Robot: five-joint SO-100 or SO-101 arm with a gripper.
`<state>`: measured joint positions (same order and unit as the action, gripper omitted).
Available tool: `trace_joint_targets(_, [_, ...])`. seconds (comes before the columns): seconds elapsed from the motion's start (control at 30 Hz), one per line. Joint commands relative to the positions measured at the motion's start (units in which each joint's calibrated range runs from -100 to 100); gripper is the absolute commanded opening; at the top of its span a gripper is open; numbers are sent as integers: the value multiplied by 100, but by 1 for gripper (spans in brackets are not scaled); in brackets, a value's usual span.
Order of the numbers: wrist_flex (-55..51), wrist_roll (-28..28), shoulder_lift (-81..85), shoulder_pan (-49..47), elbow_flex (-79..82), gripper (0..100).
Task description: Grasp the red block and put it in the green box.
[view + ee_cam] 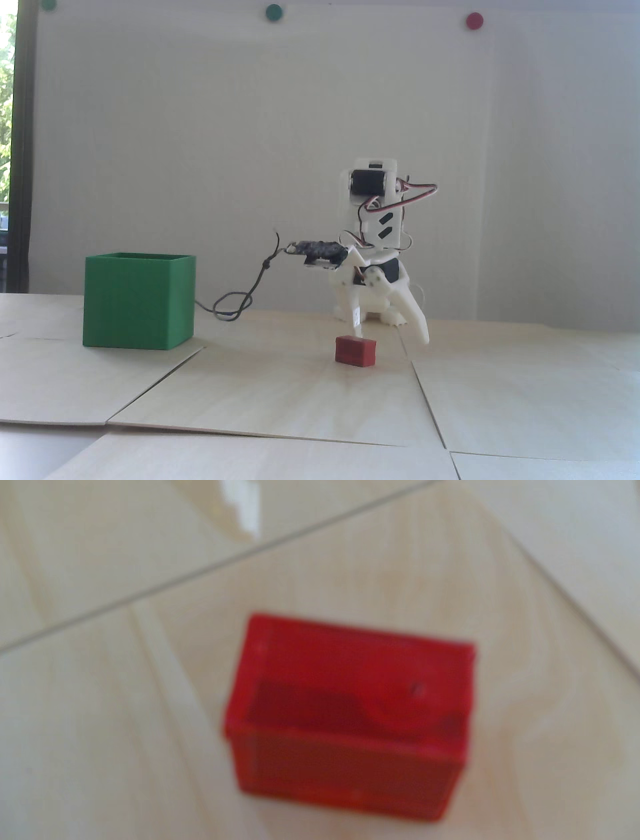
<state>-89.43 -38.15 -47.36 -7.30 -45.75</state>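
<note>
Black cable (pixel 239 300) btwn green box (pixel 137 300), red block (pixel 355 350)

The fixed view is taken from low, near table height, facing the white arm (pixel 372 250) head-on, with the wall close behind it. From that distance the green box (pixel 138 301) at left and the red block (pixel 355 350) at centre are both contained. The wrist view is directed steeply downward from close range; it is blurred, and the frame is largely filled by the red block (pixel 349 719). Only the block, a gripper fingertip and the surrounding pale table panels (pixel 280 390) are shared.
</note>
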Motion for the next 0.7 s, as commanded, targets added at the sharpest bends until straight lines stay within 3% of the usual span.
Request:
trace_joint_targets(0.0, [-576,-38,137,10,-882,39])
trace_joint_targets(0.37, [-551,-27,42,195,-891,39])
trace_joint_targets(0.67, [82,129,-273,163,-1290,39])
